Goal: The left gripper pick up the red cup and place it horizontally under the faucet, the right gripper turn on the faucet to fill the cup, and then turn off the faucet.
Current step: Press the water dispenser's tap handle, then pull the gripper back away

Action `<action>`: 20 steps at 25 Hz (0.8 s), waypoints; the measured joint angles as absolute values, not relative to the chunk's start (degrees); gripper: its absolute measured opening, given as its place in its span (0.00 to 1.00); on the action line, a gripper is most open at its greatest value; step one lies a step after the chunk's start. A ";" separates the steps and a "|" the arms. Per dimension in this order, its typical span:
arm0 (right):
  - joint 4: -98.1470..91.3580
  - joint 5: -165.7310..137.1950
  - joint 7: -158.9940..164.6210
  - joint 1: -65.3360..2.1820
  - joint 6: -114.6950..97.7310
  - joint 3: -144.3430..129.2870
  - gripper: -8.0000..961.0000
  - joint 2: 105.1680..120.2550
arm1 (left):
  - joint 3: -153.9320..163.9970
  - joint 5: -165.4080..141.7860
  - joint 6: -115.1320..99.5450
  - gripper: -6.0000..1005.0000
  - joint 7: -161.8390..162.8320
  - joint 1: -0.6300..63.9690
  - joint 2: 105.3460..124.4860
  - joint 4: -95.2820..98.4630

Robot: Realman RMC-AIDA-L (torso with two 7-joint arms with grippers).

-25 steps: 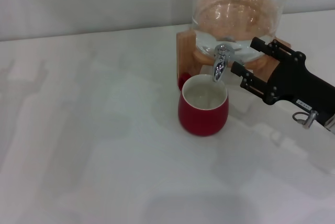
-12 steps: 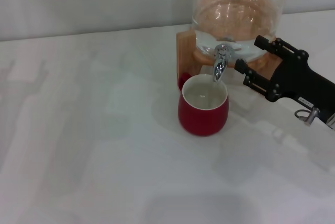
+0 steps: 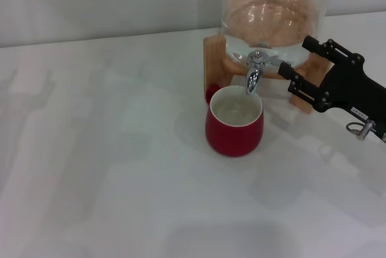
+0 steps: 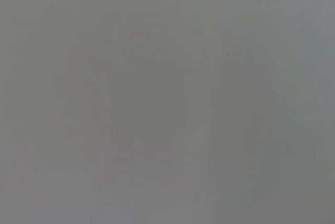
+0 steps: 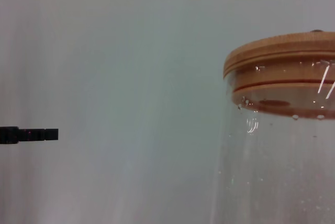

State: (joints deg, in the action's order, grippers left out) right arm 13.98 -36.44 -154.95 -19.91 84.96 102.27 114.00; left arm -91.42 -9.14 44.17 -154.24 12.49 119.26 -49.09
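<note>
Jaws on your right gripper [image 3: 295, 59] stand apart with nothing between them, two long flat black bars pointing toward the faucet [image 3: 254, 76]. The chrome spigot sits just off the tips, on the gripper's left, near but not touching. Below and further to the left of the tips, the red cup [image 3: 234, 122] stands upright on the white table [image 3: 108, 149], its mouth directly under the spout; its cream inside shows what looks like liquid partway up, and its small handle points away from you, toward the wooden stand [image 3: 213, 59]. Behind the jaws rises the glass dispenser [image 3: 274, 11], resting on that stand. From the right wrist view you see the dispenser's wooden lid [image 5: 282, 56] and clear wall up close, with one black fingertip [image 5: 31, 134] at the edge. Your left gripper appears in no view; the left wrist view shows only flat grey.
</note>
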 joint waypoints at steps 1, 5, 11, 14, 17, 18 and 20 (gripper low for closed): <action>13.98 -36.43 -154.95 -19.86 84.97 102.30 0.70 113.97 | -91.41 -9.14 44.19 0.80 -154.24 12.47 119.27 -49.11; 13.96 -36.40 -155.13 -19.62 84.97 102.73 0.70 113.97 | -91.40 -9.25 44.21 0.80 -154.24 12.47 119.27 -49.26; 13.76 -36.38 -155.48 -19.48 85.00 103.38 0.70 113.99 | -91.40 -9.39 44.24 0.80 -154.24 12.40 119.34 -49.31; 13.70 -36.38 -155.49 -19.31 85.00 103.77 0.70 113.99 | -91.40 -9.58 44.33 0.80 -154.21 12.34 119.35 -49.31; 13.85 -36.38 -155.48 -18.93 85.00 103.82 0.70 113.99 | -91.40 -9.87 44.37 0.80 -154.08 12.30 119.36 -49.31; 13.93 -36.38 -155.48 -18.84 85.00 103.84 0.70 113.99 | -91.40 -9.89 44.37 0.80 -154.06 12.31 119.36 -49.31; 13.96 -36.38 -155.48 -18.77 85.01 103.88 0.70 113.99 | -91.41 -9.92 44.38 0.80 -154.05 12.26 119.36 -49.31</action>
State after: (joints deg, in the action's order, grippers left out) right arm 13.96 -36.38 -155.48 -18.77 85.01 103.88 113.99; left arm -91.41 -9.92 44.38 -154.05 12.26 119.36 -49.31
